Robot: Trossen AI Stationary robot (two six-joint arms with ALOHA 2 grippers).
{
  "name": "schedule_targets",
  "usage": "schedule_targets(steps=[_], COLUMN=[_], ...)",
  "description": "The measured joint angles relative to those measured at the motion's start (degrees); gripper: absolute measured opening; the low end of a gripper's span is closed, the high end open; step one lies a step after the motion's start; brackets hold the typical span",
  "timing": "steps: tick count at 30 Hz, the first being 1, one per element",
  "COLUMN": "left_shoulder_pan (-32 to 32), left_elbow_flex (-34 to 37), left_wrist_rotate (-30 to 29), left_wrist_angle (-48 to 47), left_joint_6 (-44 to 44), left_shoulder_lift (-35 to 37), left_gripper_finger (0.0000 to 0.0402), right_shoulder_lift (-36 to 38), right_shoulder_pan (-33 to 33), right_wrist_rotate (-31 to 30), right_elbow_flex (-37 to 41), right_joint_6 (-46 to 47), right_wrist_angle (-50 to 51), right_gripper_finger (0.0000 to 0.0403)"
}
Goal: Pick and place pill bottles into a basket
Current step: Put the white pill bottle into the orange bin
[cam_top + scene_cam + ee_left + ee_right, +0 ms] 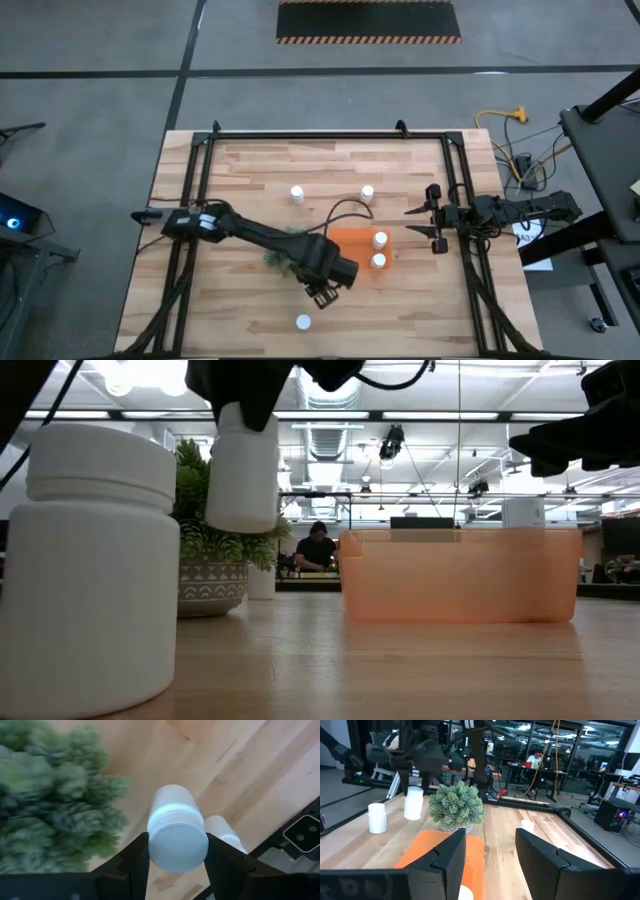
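Pill bottles (297, 194) – wooden table (240, 170), workshop beyond

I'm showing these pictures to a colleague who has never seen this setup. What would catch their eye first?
Probably the left gripper, shut on a white pill bottle held clear of the table, beside the green plant. Next, the bright orange basket at mid-table, with two bottles in it. The right gripper waits at the table's right edge.
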State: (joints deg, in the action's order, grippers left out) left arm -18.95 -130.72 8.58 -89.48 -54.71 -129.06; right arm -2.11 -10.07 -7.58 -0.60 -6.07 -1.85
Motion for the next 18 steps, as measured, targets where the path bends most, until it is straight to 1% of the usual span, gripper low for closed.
schedule_targets(steps=[3, 8, 15, 18], left_shoulder_pan=[0.58, 1.24, 2.57, 3.38], left_elbow_flex=[-0.86, -4.33, -4.17, -4.18], left_wrist_rotate=[-0.82, -3.67, -7.63, -9.18], left_wrist_angle=[0.19, 3.80, 9.70, 10.41], left_joint_6=[1.24, 2.74, 5.62, 6.52], left_shoulder_lift=[0.15, 0.31, 0.82, 0.82], left_gripper_finger=[0.0142, 0.0142, 0.0142, 0.0142], right_shoulder_lift=[-0.07, -0.17, -0.16, -0.29], right_shoulder_pan=[-0.05, -0.06, -0.06, -0.06], right_wrist_rotate=[0.08, 0.09, 0.09, 0.07], right_elbow_flex=[0.00, 0.00, 0.02, 0.02], right_joint_6=[-0.04, -0.04, -0.05, -0.12], right_wrist_angle=[-0.06, -0.04, 0.00, 0.01], right_gripper_finger=[0.0160, 0.0160, 0.0158, 0.0160])
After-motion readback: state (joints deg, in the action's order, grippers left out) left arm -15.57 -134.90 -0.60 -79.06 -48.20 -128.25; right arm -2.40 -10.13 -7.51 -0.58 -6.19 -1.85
